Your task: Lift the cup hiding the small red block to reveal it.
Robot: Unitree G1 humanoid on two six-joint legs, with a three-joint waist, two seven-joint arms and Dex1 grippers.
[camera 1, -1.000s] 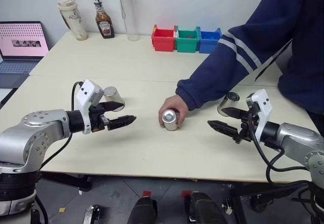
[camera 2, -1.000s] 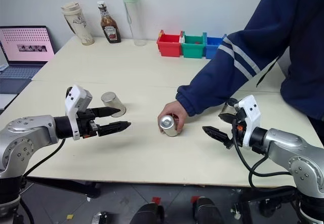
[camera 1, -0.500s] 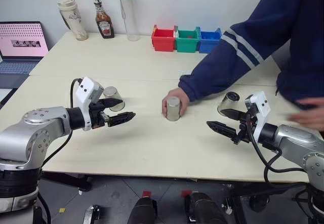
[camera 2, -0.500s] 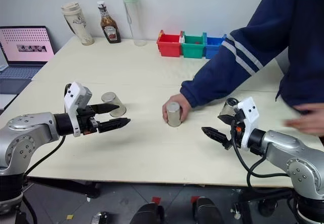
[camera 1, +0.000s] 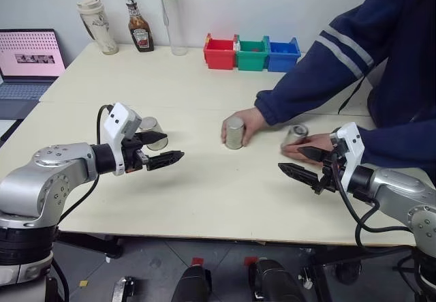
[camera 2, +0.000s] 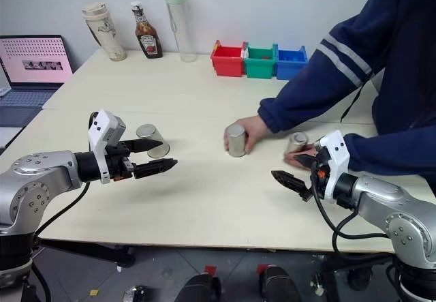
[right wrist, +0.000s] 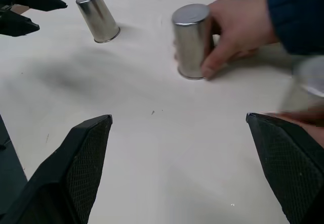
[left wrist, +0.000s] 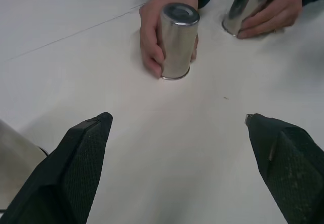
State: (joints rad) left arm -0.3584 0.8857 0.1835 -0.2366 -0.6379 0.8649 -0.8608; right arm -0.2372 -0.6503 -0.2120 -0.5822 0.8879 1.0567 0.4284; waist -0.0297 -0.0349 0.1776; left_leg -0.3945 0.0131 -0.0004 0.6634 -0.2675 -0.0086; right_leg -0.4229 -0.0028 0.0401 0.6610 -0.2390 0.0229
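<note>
Cups: person's hands (camera 1: 246, 123) grip two (camera 1: 234, 133) mid-tabletop (camera 1: 204, 200) | left gripper (camera 1: 163, 150) open | right gripper (camera 1: 304, 163) open, empty

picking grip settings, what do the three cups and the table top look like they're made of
Cups: the middle cup, the left cup and the right cup look like thin polished metal, probably steel; their walls mirror the hands and table. Table: pale cream, matte, smooth, likely laminate; only soft shadows, no reflections.

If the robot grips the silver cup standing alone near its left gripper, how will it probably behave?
The cup looks like smooth polished metal, so the fingers may slip on it. It seems rigid and probably light. Being tall over a small rim, it could tip if pushed high up.
</note>
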